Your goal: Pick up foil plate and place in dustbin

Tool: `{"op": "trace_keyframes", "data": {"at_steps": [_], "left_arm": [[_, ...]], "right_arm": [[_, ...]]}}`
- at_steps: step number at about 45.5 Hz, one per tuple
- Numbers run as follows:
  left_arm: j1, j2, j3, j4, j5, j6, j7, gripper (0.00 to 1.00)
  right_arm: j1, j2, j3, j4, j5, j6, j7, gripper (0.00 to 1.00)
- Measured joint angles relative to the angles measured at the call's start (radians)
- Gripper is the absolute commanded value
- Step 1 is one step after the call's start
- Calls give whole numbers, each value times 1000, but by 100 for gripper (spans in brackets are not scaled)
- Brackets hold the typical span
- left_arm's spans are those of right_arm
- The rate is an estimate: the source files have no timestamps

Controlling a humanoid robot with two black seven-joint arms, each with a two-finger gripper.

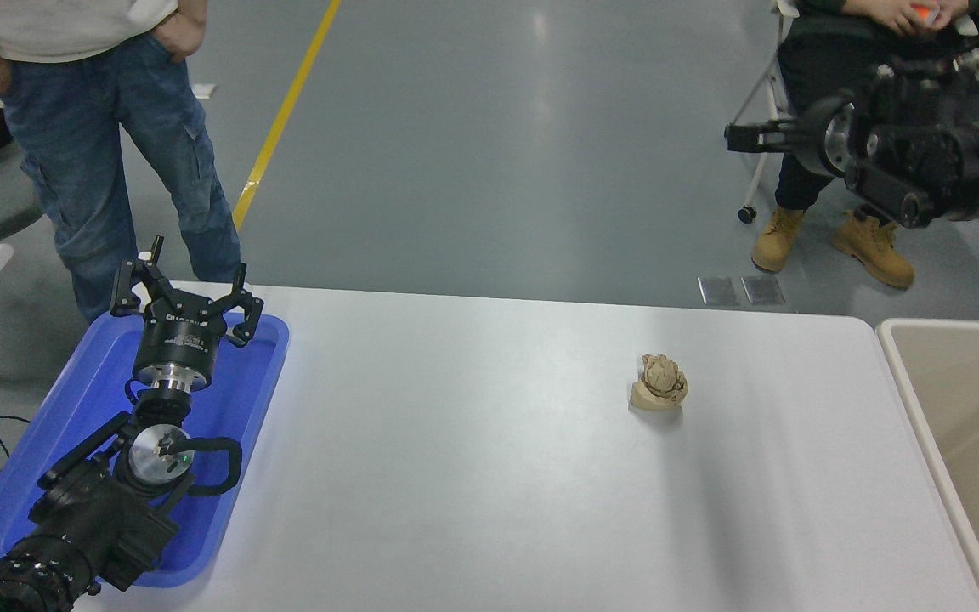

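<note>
The foil plate is out of view. The dustbin [906, 382], a beige bin with smooth inner walls, stands at the table's right end and is cut off by the picture's edge. My right arm comes in high at the upper right, well above the table and up-left of the dustbin. Its gripper [749, 136] points left, blurred and seen side-on, with nothing visible in it. My left gripper [185, 293] is parked open over the far end of the blue tray [260, 399] at the lower left.
A small crumpled tan paper ball [659, 382] lies on the white table right of centre. One person in jeans [107, 136] stands behind the far left corner. Another sits on a chair [872, 51] at the far right, behind my right arm.
</note>
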Motion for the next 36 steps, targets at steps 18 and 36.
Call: {"op": "trace_keyframes", "data": {"at_steps": [18,36], "left_arm": [[1,0,0,0,0,0,0,100],[1,0,0,0,0,0,0,100]], "right_arm": [[221,35,-14,267,4,268,0,100],[353,-21,-11,445,6,467,0,100]]}}
